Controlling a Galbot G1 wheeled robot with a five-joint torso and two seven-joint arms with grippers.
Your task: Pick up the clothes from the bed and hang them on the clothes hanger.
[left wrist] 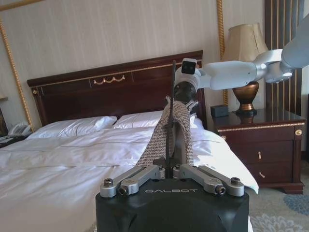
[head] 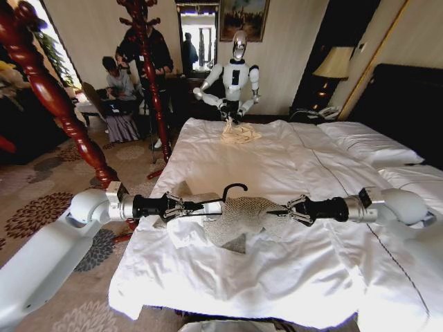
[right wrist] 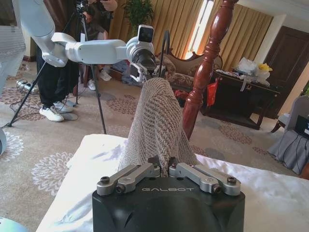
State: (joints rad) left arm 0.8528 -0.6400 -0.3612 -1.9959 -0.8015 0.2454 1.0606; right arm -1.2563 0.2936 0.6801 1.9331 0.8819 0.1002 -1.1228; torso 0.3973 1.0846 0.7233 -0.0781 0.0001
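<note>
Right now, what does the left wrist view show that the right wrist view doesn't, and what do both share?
Left wrist view: the dark headboard, white pillows, a lamp on a nightstand, and the right gripper at the jacket's far end.

Right wrist view: a red wooden post, curtains, a tripod, and the left gripper at the far end.

Both: the herringbone jacket partly on the thin black hanger between the grippers, above the white bed.

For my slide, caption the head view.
The left gripper holds the hanger and the right gripper holds the jacket, only partly on it, above the bed.
</note>
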